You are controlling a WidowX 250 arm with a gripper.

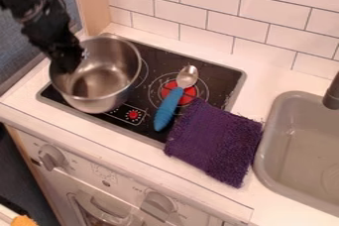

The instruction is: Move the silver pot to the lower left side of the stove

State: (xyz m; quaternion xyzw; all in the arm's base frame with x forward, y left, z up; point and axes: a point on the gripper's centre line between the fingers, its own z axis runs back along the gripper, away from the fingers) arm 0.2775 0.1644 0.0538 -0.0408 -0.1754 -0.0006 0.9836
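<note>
One silver pot (97,80) sits at the stove's (221,77) nine o'clock, gripper (69,63) at its ten-o'clock rim (its grip I cannot tell).

1 blue-handled spoon (169,106) — touching 1 purple cloth (215,141); sink (301,141) right.

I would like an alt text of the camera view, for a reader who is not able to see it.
The robot's black tool is at the left rim of a silver pot, over a black stove's left part. To the right lie a blue-handled spoon and a purple cloth, near a gray sink.
</note>
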